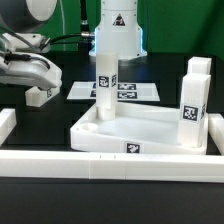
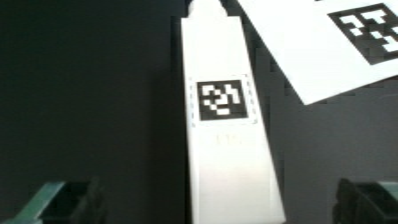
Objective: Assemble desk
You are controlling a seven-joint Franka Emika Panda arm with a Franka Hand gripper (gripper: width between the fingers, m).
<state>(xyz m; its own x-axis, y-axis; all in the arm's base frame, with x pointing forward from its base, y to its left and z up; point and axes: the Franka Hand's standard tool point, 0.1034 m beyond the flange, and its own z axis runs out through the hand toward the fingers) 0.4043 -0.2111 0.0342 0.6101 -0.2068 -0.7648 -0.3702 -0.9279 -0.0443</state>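
Note:
The white tray-like tabletop lies in the middle of the table, rim up. One white leg stands upright in its far corner on the exterior view's left. Two more legs stand upright at its right end. A fourth leg lies flat on the dark table, its tag facing up; its end shows in the exterior view. My gripper hovers over this leg. It is open, with one dark finger on each side and gaps to the leg.
The marker board lies behind the tabletop, and its corner shows in the wrist view. A long low white border wall runs along the front and up the exterior view's left side. A white robot base stands at the back.

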